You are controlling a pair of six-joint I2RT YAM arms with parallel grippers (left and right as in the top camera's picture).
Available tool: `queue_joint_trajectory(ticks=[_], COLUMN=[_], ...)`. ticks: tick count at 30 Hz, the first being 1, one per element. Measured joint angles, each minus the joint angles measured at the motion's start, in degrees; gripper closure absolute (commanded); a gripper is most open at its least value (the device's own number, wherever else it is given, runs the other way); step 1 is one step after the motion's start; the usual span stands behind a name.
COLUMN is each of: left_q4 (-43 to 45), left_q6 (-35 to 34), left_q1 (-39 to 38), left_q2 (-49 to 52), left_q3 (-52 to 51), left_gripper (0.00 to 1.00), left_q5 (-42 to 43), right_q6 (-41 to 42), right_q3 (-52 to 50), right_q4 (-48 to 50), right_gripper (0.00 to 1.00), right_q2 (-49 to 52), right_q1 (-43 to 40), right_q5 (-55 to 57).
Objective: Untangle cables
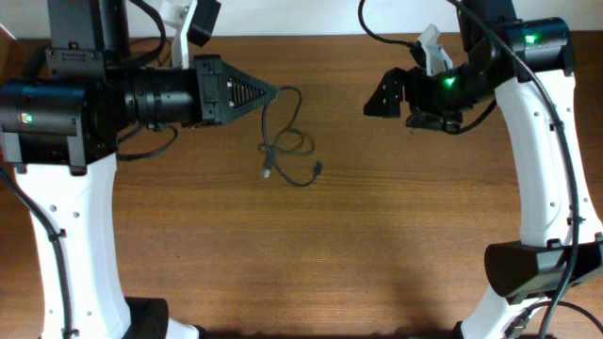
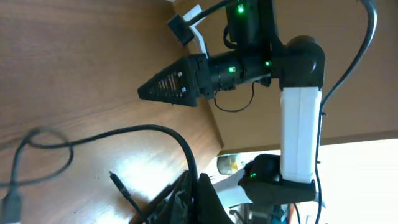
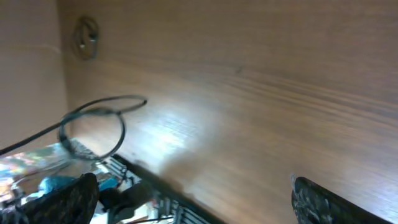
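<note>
Left jaws were pinched on a cord; right jaws were spread wide with nothing between them. Overhead: left gripper (image 1: 269, 93) pointed right over the upper middle of the table (image 1: 377, 245). A strand of the cables (image 1: 285, 142) left its tip and dropped into a small loose tangle just below it. One plug end (image 1: 267, 172) lay at the tangle's lower left, another at its lower right. Right gripper (image 1: 383, 95) hung well apart from the tangle, off to its right, facing it. Left wrist: the cables (image 2: 134, 130) arced across the wood and ran down into the left gripper (image 2: 194, 198) at the bottom edge, held between the fingers. A plug end (image 2: 9, 205) sat in the lower left corner, and a thin tip lay near the fingers. Right gripper (image 2: 158, 88) showed across the table, pointed this way. Right wrist: fingers (image 3: 71, 199) sat at both lower corners, far apart. A loop of the cables (image 3: 121, 130) hung in the air at left, clear of the right gripper (image 3: 193, 186).
</note>
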Motion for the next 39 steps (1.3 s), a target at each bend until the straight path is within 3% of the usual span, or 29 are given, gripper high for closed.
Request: queue_joint_trajectory(ticks=[8,19,39], left_q4=[-0.17,-0.79,-0.81], left_q6=[0.0,-0.68,-1.09], left_q1=[0.0,0.0,0.0], left_q2=[0.0,0.0,0.0], left_q3=[0.0,0.0,0.0], left_gripper=[1.0,1.0,1.0], left_q5=[0.2,0.22,0.22], right_q6=[0.31,3.76,5.09], right_q3=[0.0,0.0,-6.45], right_q4=[0.63,-1.09,4.22], right_gripper=[0.02,0.02,0.02], right_q2=[0.04,0.04,0.26], right_q1=[3.8,5.14,9.75], right_q5=[-1.68,9.31,9.6])
